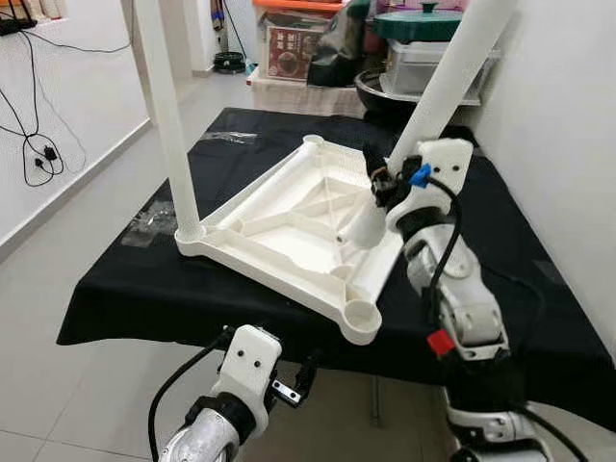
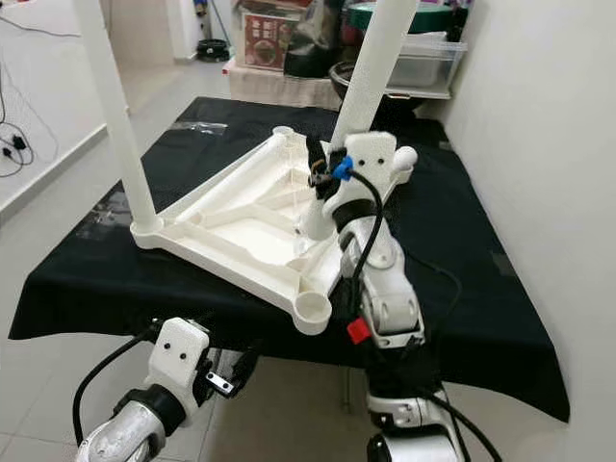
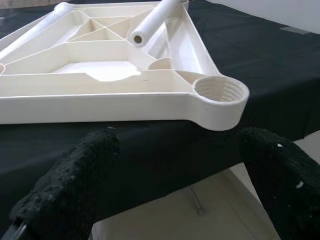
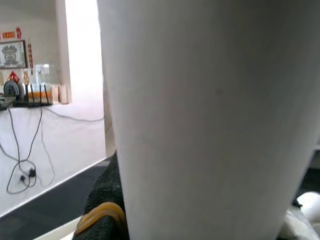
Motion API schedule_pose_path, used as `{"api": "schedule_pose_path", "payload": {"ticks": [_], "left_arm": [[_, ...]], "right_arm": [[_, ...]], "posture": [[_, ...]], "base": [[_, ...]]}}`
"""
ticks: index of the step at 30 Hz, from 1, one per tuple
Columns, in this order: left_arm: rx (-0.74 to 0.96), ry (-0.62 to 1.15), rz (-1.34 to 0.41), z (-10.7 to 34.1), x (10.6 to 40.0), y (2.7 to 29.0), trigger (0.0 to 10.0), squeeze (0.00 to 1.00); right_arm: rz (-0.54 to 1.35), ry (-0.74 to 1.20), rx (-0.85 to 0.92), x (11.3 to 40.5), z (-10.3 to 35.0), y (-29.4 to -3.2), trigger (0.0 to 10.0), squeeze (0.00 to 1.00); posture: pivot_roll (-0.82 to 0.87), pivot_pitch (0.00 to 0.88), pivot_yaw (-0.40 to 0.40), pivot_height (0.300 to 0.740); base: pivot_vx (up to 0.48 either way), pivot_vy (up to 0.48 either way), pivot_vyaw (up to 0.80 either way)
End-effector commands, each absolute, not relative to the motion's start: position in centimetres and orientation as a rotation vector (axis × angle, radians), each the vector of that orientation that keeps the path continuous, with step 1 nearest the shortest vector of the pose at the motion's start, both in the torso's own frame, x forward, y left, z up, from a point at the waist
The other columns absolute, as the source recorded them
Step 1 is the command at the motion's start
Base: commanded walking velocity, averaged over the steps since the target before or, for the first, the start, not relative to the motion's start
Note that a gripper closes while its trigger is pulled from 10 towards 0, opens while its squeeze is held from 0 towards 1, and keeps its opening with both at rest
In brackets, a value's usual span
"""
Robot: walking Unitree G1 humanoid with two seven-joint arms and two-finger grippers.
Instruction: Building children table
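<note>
A white plastic tabletop [image 1: 279,231] lies upside down on the black-covered table [image 1: 125,289]. One white leg [image 1: 168,106] stands upright in its left corner socket. My right gripper [image 1: 383,181] is shut on a second white leg [image 1: 448,77], which leans to the right with its lower end [image 1: 364,226] hanging above the ribbed underside. The right wrist view shows that leg [image 4: 200,115] close up against a black finger [image 4: 105,200]. The near corner socket [image 3: 220,92] is threaded and empty. My left gripper [image 3: 177,137] is open, in front of the table's front edge and just short of that socket.
A white wall runs close along the right side. Boxes, a bowl and a lidded pot [image 1: 414,48] crowd the floor behind the table. Cables [image 1: 38,154] hang on the left wall. Open tiled floor [image 1: 67,385] lies to the left and front.
</note>
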State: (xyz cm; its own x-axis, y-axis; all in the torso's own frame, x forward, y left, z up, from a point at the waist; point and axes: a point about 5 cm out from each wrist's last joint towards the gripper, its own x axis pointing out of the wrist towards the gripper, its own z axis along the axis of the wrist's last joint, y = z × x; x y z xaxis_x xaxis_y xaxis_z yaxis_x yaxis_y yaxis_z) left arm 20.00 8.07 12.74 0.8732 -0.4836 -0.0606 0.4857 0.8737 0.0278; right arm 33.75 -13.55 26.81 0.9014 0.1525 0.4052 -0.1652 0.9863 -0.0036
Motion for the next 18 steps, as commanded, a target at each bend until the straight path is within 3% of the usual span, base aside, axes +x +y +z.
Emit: {"api": "schedule_pose_path", "payload": {"ticks": [1, 3, 7, 12, 18], "left_arm": [[0.046, 0.051, -0.509, 12.7, 20.0, 8.0, 10.0, 0.00], [0.049, 0.050, -0.506, 12.8, 20.0, 8.1, 10.0, 0.00], [0.051, 0.045, -0.499, 12.8, 20.1, 8.4, 10.0, 0.00], [0.059, 0.048, -0.498, 12.7, 20.1, 8.4, 10.0, 0.00], [0.046, 0.050, -0.521, 12.8, 19.9, 8.4, 10.0, 0.00]], "right_arm": [[0.181, -0.410, 0.042, 33.8, 27.0, -13.6, 10.0, 0.00], [0.190, -0.404, 0.040, 33.8, 26.8, -13.6, 10.0, 0.00], [0.216, -0.382, 0.047, 33.2, 25.8, -13.1, 10.0, 0.00], [0.220, -0.380, 0.040, 33.1, 25.8, -12.9, 10.0, 0.00], [0.378, -0.382, 0.064, 33.8, 26.9, -13.2, 10.0, 0.00]], "posture": [[0.09, 0.065, -0.061, 0.740], [0.10, 0.072, -0.062, 0.740], [0.10, 0.075, -0.053, 0.740], [0.10, 0.073, -0.052, 0.740], [0.10, 0.073, -0.054, 0.740]], "base": [[0.000, 0.000, 0.00], [0.000, 0.000, 0.00], [0.000, 0.000, -0.78], [0.000, 0.000, 0.00], [0.000, 0.000, 0.00]]}}
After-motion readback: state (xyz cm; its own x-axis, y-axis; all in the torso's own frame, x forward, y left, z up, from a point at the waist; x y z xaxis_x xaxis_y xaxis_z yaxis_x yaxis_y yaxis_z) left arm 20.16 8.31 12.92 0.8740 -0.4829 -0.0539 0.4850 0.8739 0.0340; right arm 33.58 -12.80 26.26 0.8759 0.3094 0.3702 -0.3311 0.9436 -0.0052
